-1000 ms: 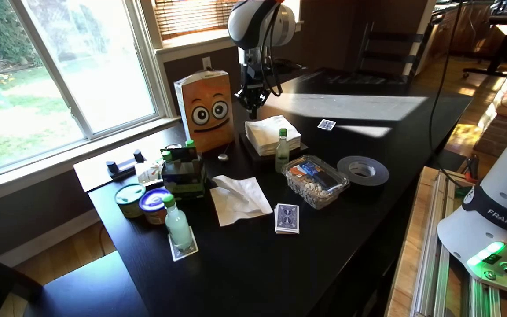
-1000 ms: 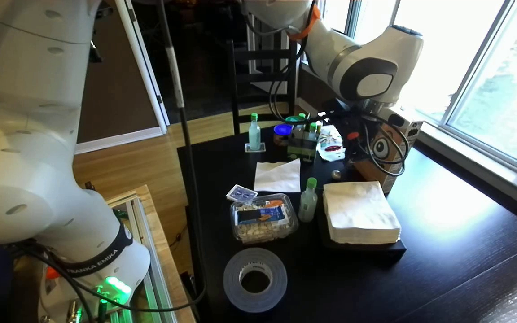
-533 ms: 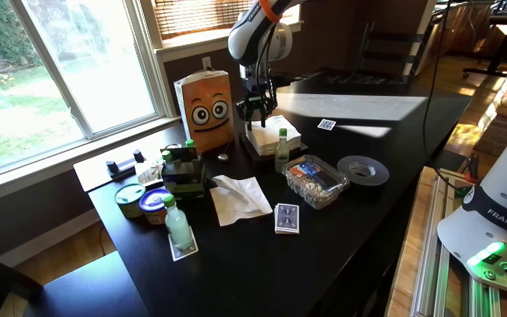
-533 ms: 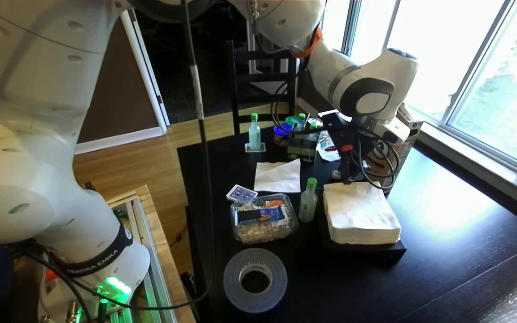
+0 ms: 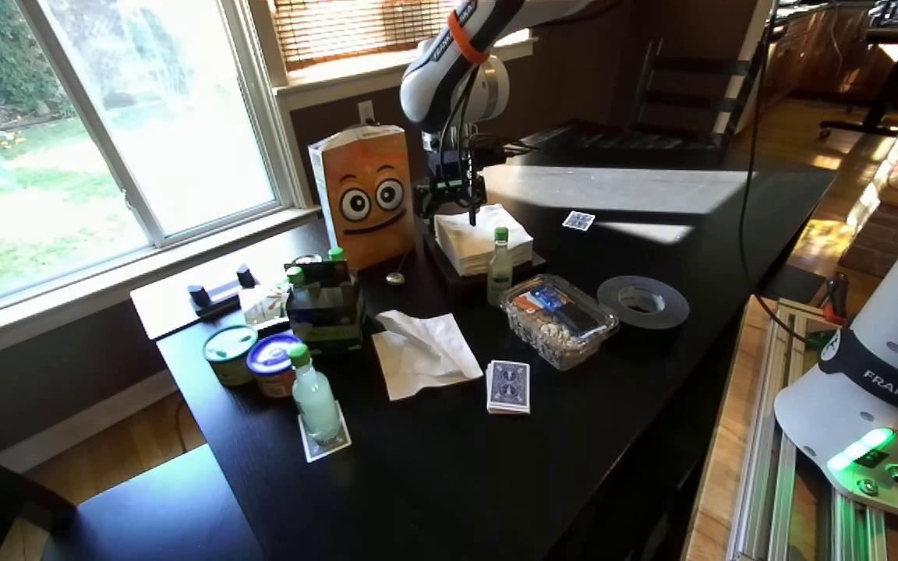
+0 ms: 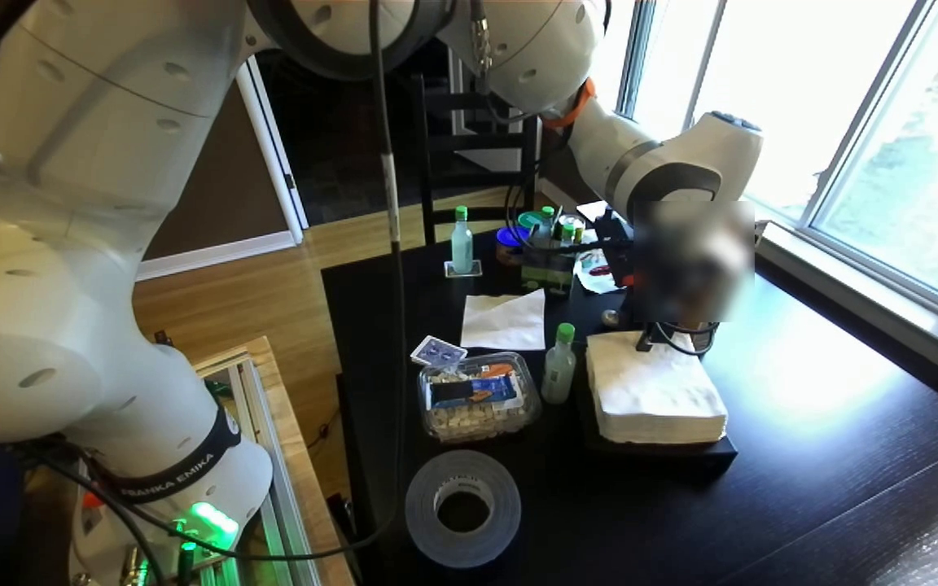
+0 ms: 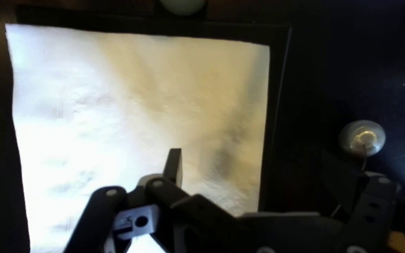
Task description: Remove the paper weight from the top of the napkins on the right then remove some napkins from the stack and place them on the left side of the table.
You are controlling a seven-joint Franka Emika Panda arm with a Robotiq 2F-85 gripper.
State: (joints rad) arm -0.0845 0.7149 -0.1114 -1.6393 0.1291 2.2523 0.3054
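The napkins (image 5: 493, 253) form a square white stack (image 6: 652, 387) on a low black base (image 6: 685, 457), on the black table (image 6: 591, 529). In the wrist view the napkins (image 7: 135, 88) fill much of the picture. Beside them lies a small silvery dome (image 7: 362, 138) with a thin stem, probably the paper weight (image 5: 395, 278). My gripper (image 5: 449, 214) hangs over one edge of the stack, open. One finger (image 7: 173, 165) is above the napkins, the other beyond their edge. Nothing is between them; whether a fingertip touches the paper I cannot tell.
An orange box with a face (image 5: 371, 206) stands close beside the gripper. A green-capped bottle (image 5: 500, 273) is right against the base. A clear tray (image 6: 479, 399), a tape roll (image 6: 420, 509), a loose white sheet (image 6: 504, 320) and cards (image 5: 509, 386) lie around.
The gripper's fingers have spread from nearly together to wide apart. The arm has come down over the stack's edge. The napkins have not moved.
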